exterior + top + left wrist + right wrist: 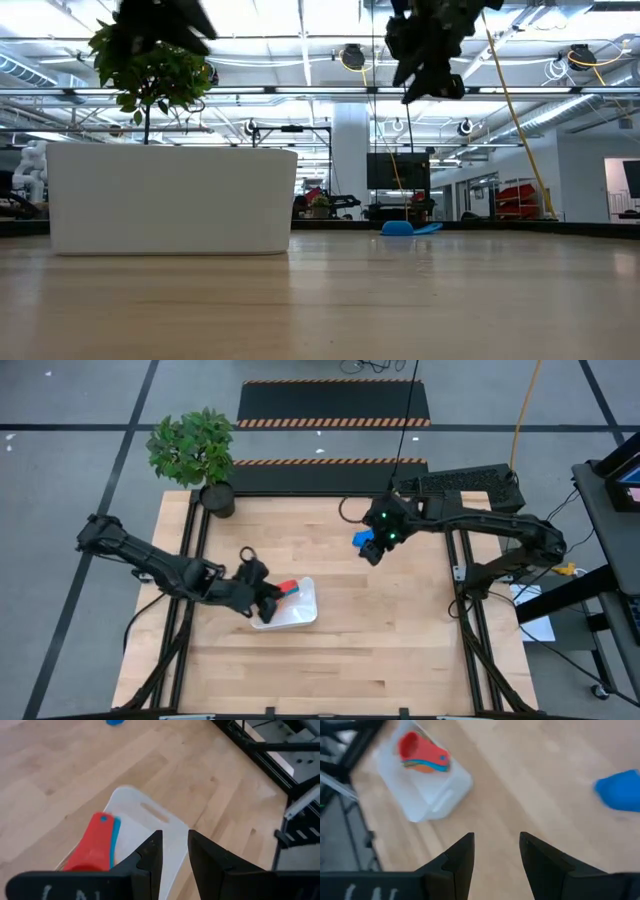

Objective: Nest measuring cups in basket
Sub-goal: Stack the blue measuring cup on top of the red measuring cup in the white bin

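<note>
Potted plant (196,455) at table corner; both pincers empty, left pincer (268,603) narrow over basket (300,614), right pincer (372,552) parted beside blue cup (362,540).

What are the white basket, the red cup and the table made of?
The white basket looks like thin plastic, smooth and slightly see-through at its walls. The red cup also seems to be plastic: bright, even colour with a smooth moulded shape. The table looks like wood, pale with visible grain and plank strips, likely with a light matte finish.
</note>
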Robot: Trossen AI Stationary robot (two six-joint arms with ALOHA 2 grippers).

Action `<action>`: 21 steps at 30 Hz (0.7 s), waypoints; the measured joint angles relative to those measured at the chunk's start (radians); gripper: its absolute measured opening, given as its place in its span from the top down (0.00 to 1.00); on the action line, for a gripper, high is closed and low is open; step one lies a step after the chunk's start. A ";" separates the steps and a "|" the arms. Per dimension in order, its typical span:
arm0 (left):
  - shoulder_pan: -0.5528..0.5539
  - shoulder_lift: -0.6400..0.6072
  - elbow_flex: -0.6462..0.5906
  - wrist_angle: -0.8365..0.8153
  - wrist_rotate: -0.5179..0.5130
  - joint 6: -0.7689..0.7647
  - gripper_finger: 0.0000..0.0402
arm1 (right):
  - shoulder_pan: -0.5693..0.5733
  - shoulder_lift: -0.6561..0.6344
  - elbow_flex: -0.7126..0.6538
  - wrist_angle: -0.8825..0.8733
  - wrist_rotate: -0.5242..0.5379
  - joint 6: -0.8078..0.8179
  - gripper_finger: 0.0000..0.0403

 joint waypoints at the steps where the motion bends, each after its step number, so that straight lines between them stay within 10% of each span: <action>1: 0.011 0.028 0.025 -0.001 0.000 0.010 0.77 | -0.016 -0.003 0.000 -0.018 0.000 -0.028 0.63; 16: 0.228 0.338 0.294 -0.113 0.093 0.024 0.77 | -0.230 -0.005 -0.024 -0.115 0.008 -0.351 0.63; 21: 0.278 0.346 0.294 -0.202 0.100 0.023 0.77 | -0.290 0.003 -0.024 -0.099 0.169 -0.483 0.63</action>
